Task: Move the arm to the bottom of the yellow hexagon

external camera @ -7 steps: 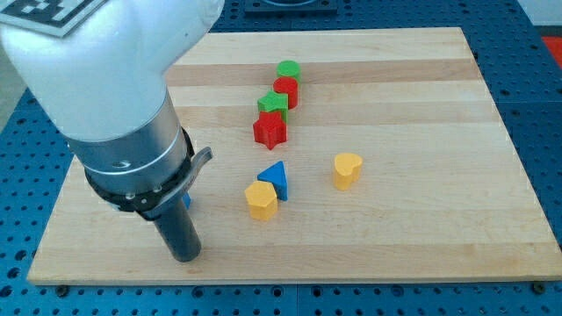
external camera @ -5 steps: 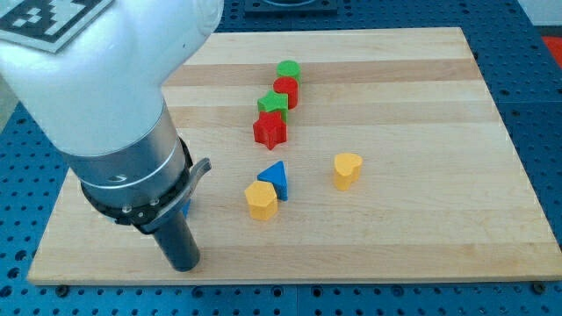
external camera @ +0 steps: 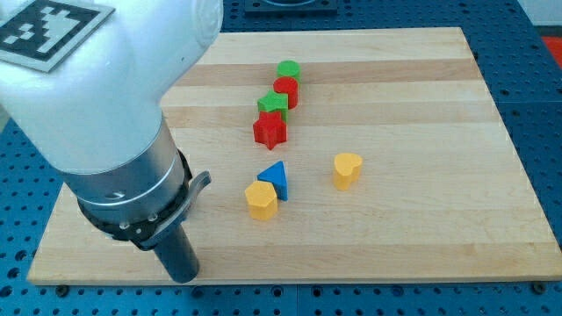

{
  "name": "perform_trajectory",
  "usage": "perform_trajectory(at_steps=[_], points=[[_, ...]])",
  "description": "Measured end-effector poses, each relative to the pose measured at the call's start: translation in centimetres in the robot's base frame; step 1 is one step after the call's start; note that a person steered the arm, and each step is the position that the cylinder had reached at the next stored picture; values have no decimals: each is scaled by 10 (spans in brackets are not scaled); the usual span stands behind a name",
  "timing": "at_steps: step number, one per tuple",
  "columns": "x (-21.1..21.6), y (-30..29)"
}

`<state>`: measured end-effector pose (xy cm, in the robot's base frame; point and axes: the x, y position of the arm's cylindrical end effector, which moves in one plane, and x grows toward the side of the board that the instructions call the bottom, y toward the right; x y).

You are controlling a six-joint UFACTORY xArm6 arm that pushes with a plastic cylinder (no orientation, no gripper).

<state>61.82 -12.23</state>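
Yellow hexagon [external camera: 261, 200] touches blue triangle [external camera: 275, 178]; our tip [external camera: 183, 276] sits well left, lower; no gripper we can see.

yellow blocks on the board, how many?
2. The yellow hexagon sits near the middle, touching the blue triangle; the yellow heart stands alone to the view's right. The arm may hide others.

No words, numbers or brand names anywhere to read here. The only sign is a black-and-white square marker [external camera: 48, 25] on top of the white arm housing [external camera: 105, 79], partly cut off by the view's top.
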Motion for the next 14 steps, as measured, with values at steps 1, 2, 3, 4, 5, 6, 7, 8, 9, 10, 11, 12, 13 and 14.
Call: perform_trajectory(at_steps=[1, 2, 3, 4, 5, 6, 7, 8, 9, 10, 11, 12, 13, 14], points=[[1, 1], [0, 2], [1, 3], [1, 4], [-2, 11], [-6, 31], [-10, 55], [-16, 67], [-16, 68], [-16, 68], [-16, 76], [-16, 78], [-16, 78], [-18, 82]])
